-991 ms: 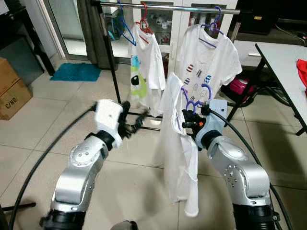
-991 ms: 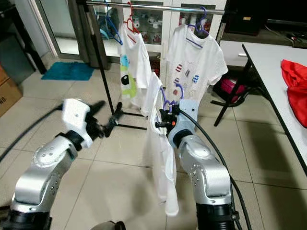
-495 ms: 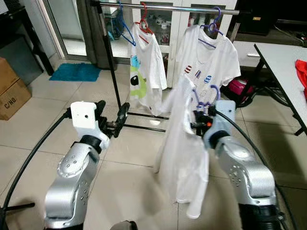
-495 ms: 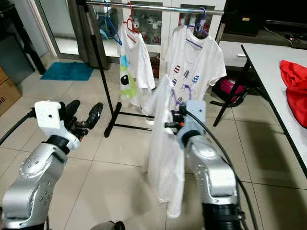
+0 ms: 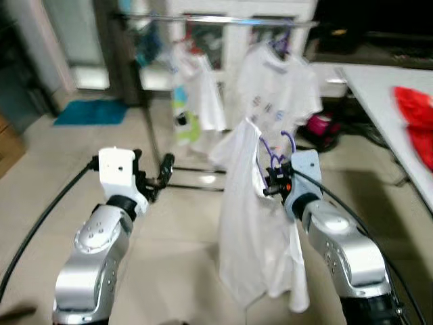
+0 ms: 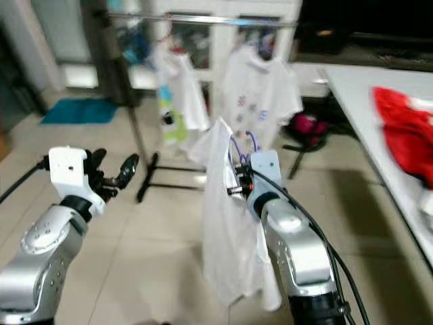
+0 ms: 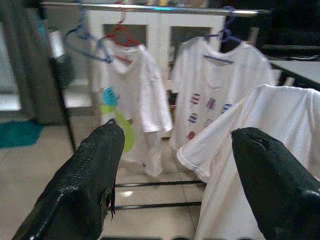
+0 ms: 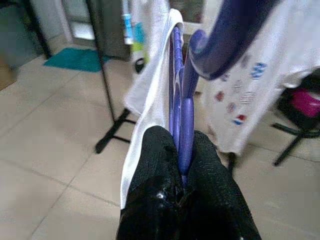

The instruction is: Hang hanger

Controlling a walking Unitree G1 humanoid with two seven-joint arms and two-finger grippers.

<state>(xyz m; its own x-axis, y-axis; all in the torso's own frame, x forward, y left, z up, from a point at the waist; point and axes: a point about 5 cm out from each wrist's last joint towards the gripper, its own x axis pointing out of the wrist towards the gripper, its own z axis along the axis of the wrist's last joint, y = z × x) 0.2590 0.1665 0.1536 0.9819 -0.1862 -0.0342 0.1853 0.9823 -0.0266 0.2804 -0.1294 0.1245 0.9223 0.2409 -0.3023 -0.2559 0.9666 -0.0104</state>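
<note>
Short of the clothes rail (image 5: 223,20), well apart from it, the purple hanger (image 5: 274,152) with a white shirt (image 5: 254,223) draped on it has not been hung; it is in the air in front of the robot, below the level of the bar. Two shirts already hang on the rail, one on a red hanger (image 7: 122,40) and one on another purple hanger (image 7: 222,37), and a blue hanger (image 7: 82,40) hangs bare beside them. I judge the task about half done: the shirt is on its hanger and lifted, but the carry up to the bar and the hooking over it are left.

The right gripper (image 8: 181,150) has its two black fingers pressed tight on the hanger's neck, just under the hook, with the arm bent and raised toward the rail. The left gripper (image 7: 175,165) is held forward at a similar height, nearer the rail's upright, its fingers spread wide and holding nothing.
</note>
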